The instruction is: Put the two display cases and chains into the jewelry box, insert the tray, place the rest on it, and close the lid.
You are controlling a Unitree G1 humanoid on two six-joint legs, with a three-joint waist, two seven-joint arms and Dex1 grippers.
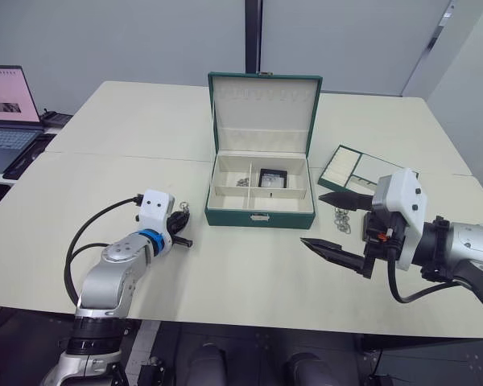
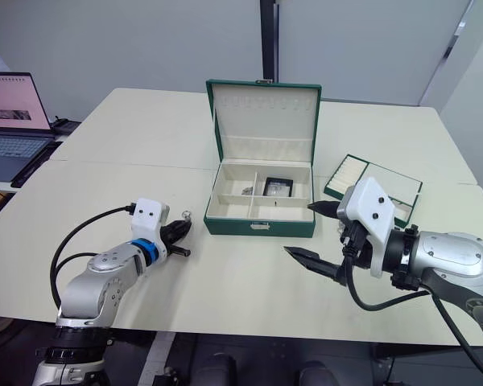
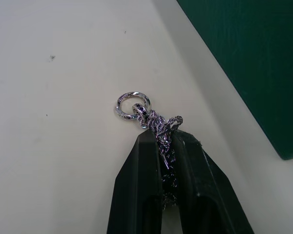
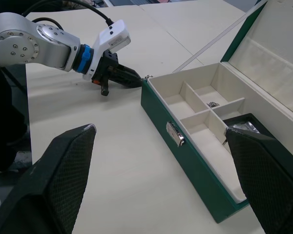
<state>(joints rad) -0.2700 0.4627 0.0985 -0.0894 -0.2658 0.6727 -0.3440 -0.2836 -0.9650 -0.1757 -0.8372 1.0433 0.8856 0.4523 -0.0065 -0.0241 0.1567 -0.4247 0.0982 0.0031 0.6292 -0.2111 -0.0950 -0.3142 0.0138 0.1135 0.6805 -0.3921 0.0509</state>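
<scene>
Your jewelry box [image 1: 260, 197] sits mid-tabletop, a bit toward the far edge, lid [image 1: 264, 111] standing upright and open. One display case [image 1: 272, 178] already lies in the back right compartment, and a small chain piece [image 1: 243, 182] is in the back left one. The tray [image 1: 362, 171] is still out on the table, right of the box toward the right edge, tilted at an angle. More chains [image 1: 342, 219] lie loose on the tabletop just in front of the tray, near the box's front right corner.

Your left gripper [image 1: 179, 229] is low over the table, left of the box's front left corner, fingers pinched tight on a silvery chain [image 3: 156, 127]; its ring end [image 3: 131, 105] pokes out past the fingertips and sits at the table surface.

Your right gripper [image 1: 322, 219] hangs just off the box's front right corner, near the front edge of the tabletop, fingers spread wide with nothing between them.

A laptop [image 1: 8, 117] is open on a separate table at the far left.
</scene>
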